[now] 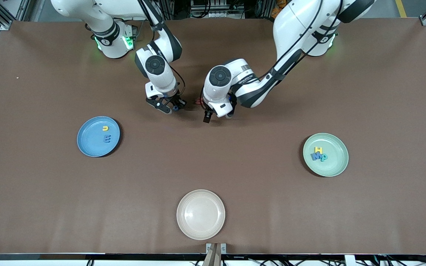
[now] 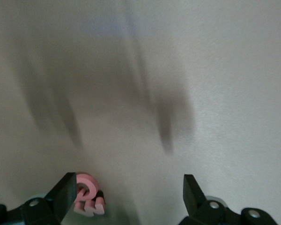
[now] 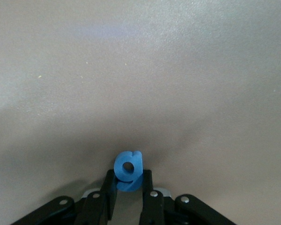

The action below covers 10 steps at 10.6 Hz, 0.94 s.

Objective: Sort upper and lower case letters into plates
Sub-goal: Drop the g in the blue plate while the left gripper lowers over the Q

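Observation:
My right gripper (image 1: 171, 107) is shut on the blue g (image 1: 176, 108), low over the table's middle near the arms' bases; the right wrist view shows the g (image 3: 128, 168) pinched between the fingers. My left gripper (image 1: 216, 115) is open beside it. Two red letters (image 1: 198, 101) lie together on the table; in the left wrist view they (image 2: 87, 199) sit right by one finger (image 2: 62, 196). The blue plate (image 1: 87, 146) holds the yellow u (image 1: 105, 128) and blue m (image 1: 106, 139). The pale green plate (image 1: 333, 168) holds the yellow H (image 1: 318, 149), blue M (image 1: 315, 156) and teal p (image 1: 323, 158).
A cream-white plate (image 1: 200, 214) stands bare near the table's front edge, nearest to the front camera. The two grippers are close together. The brown table (image 1: 50, 203) lies bare between the plates.

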Tool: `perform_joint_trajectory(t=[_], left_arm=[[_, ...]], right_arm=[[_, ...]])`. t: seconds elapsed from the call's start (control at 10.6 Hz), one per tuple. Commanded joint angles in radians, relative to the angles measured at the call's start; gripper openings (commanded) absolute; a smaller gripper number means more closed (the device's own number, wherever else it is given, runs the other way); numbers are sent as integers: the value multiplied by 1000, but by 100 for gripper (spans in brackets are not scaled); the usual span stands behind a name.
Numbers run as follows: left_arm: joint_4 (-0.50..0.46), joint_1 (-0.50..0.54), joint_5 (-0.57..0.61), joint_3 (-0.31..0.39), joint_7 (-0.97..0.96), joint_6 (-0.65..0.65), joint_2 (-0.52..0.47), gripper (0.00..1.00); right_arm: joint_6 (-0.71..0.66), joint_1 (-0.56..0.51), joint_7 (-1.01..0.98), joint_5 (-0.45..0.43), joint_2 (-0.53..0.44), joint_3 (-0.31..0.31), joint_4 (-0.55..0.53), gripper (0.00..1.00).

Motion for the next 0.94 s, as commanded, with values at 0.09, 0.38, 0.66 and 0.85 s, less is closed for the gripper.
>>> perform_joint_trajectory(t=[0.09, 0.38, 0.66, 0.85], left_arm=[[4, -80, 29, 53, -85, 36, -5, 100], [-4, -81, 63, 53, -134, 36, -6, 100], [-16, -92, 109, 53, -209, 36, -9, 100], [-27, -101, 109, 51, -224, 36, -11, 100]], right_arm=[[-13, -25, -72, 22, -1, -15, 0, 5], [-162, -114, -258, 17, -18, -27, 51, 0], [-346, -154, -423, 8, -23, -116, 138, 0], [-539, -154, -509, -37, -26, -234, 244, 0]])
